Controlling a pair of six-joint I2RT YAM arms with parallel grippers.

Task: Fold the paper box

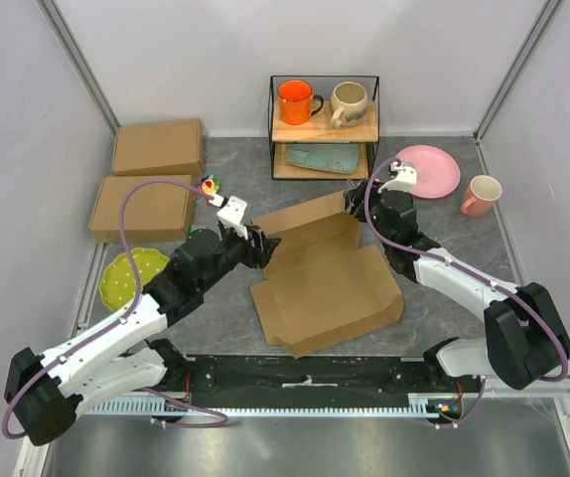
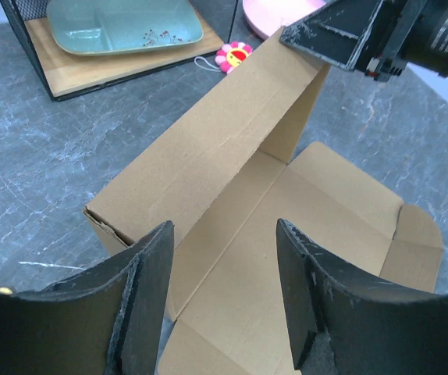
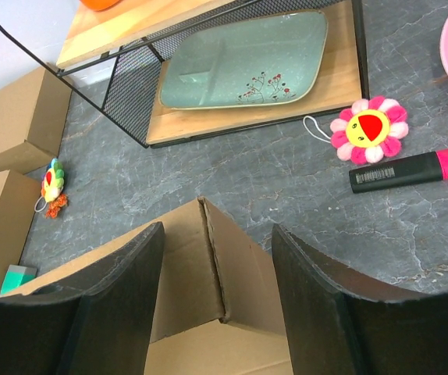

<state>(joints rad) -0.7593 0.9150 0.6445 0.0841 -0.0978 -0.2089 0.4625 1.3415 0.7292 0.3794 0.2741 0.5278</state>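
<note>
The paper box [image 1: 325,283] lies mid-table as a brown cardboard sheet, its back wall [image 2: 208,148] folded up and the base flat. My left gripper [image 1: 255,241] is at the wall's left end. In the left wrist view it [image 2: 224,226] stands open above the base with nothing between its fingers. My right gripper [image 1: 357,204] is at the wall's right end, and shows in the left wrist view as dark fingers [image 2: 349,35] above that corner. In the right wrist view it [image 3: 218,230] is open and straddles the raised corner [image 3: 212,258] without clamping it.
Two closed brown boxes [image 1: 158,147] [image 1: 141,207] sit at the back left. A wire rack [image 1: 323,124] with two mugs and a teal tray stands behind the box. There are also a pink plate [image 1: 429,169], pink mug [image 1: 481,195], green plate [image 1: 131,275], flower toy [image 3: 366,130] and marker [image 3: 411,169].
</note>
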